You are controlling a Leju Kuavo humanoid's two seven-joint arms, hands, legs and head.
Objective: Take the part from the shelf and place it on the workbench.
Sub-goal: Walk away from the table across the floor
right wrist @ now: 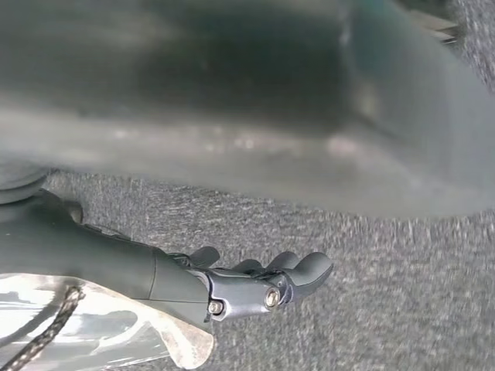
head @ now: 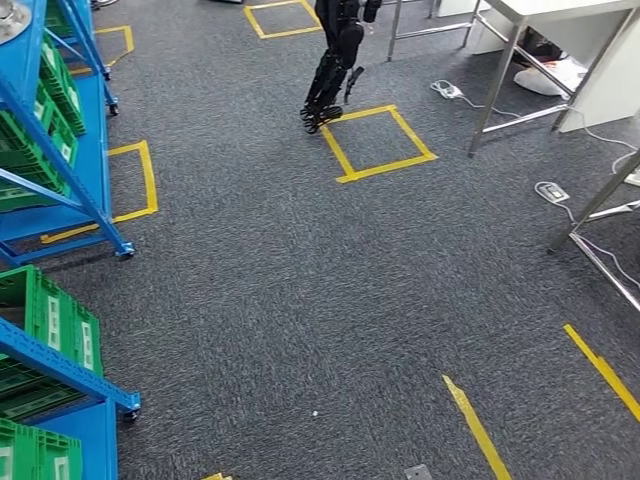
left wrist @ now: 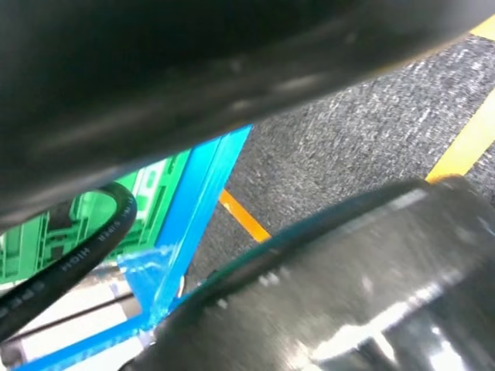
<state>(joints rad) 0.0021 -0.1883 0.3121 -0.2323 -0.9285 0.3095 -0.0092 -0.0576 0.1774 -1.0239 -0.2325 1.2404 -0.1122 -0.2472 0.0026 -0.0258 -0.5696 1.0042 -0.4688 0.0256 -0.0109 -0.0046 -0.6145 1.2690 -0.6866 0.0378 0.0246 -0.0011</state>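
A blue shelf stands along the left of the head view, with green bins on its levels. On its top level at the far left corner lies a grey round metal piece, cut off by the picture's edge. A white workbench on metal legs stands at the far right. In the right wrist view my right hand hangs over the grey carpet, fingers stretched out and holding nothing. The left wrist view catches a blue shelf post and a green bin close by.
Yellow tape squares and strips mark the grey carpet. Another dark humanoid robot stands at the far middle. Power strips and cables lie by the table legs on the right. A black hose crosses the left wrist view.
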